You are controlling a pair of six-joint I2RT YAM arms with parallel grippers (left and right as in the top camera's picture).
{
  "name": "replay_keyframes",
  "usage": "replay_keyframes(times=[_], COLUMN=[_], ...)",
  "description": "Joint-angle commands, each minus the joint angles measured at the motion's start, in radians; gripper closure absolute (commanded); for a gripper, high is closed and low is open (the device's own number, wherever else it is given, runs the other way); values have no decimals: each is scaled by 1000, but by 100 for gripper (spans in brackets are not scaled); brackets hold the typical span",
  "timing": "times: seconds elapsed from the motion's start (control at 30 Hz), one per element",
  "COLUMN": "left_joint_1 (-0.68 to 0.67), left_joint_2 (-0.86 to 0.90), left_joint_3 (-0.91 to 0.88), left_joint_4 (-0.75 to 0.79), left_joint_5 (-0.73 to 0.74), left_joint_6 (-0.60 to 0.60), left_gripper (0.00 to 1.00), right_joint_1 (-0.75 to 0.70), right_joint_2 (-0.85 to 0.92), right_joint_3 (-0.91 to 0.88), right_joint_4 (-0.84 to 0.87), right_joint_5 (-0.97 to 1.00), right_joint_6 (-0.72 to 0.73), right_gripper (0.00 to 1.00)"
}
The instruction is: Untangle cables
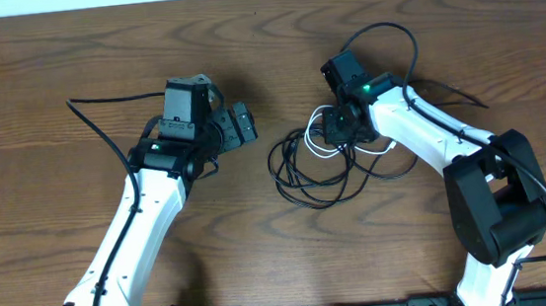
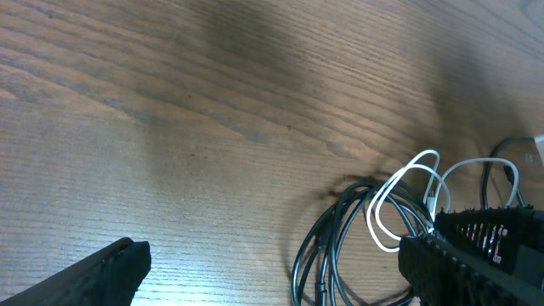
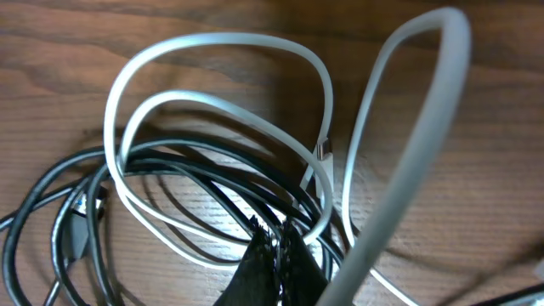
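The right wrist view alone shows the right fingers [image 3: 274,265] pressed together inside the tangle of cables [image 3: 76,204], beneath the white cable [image 3: 212,44]; whether they pinch a strand cannot be told. The left wrist view shows the left fingers [image 2: 106,270] spread wide and empty, near the tangle but apart from it. Only overhead shows the tangle lying whole on the bench [image 1: 245,56], between both arms.

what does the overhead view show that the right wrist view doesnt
Only overhead: the left hand, open, off to the side of the cables, and the whole pile's outline on the table. Only right wrist: the right hand's tips shut among black cables; whether they pinch one is unclear. Both: white loops lying over black ones.
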Motion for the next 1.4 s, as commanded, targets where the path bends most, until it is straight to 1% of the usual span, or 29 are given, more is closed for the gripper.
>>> replay_keyframes(times=[0.0, 0.1, 0.33, 0.43, 0.57, 0.93, 1.07, 1.2, 1.27, 1.37], left_joint_1=[5, 5, 5, 5, 5, 5, 5, 5, 5, 5], left_joint_2=[-10, -10, -10, -10, -10, -10, -10, -10, -10, -10], left_joint_3=[0, 0, 0, 0, 0, 0, 0, 0, 0, 0], left_joint_4=[0, 0, 0, 0, 0, 0, 0, 0, 0, 0], left_joint_5=[-10, -10, -10, -9, -9, -10, -10, -10, -9, -10], left_joint_6=[2, 2, 2, 2, 2, 2, 2, 2, 2, 2], left_gripper=[0, 0, 0, 0, 0, 0, 0, 0, 0, 0], right_joint_1=[12, 10, -1, -1, -5, -6, -5, -5, -5, -5], right_joint_2=[-19, -42, -144, -188, -248, -487, -498, -474, -459, -436], right_joint_3=[0, 1, 1, 1, 1, 1, 0, 0, 0, 0], right_joint_4=[21, 23, 23, 29, 34, 85, 29, -59, -101, -162], right_joint_5=[-81, -76, -79, -80, -79, -79, -65, 62, 109, 164], right_joint_6=[-105, -127, -128, -164, -171, -177, -239, -238, -237, -238], right_gripper=[99, 99, 99, 99, 99, 99, 99, 98, 93, 91])
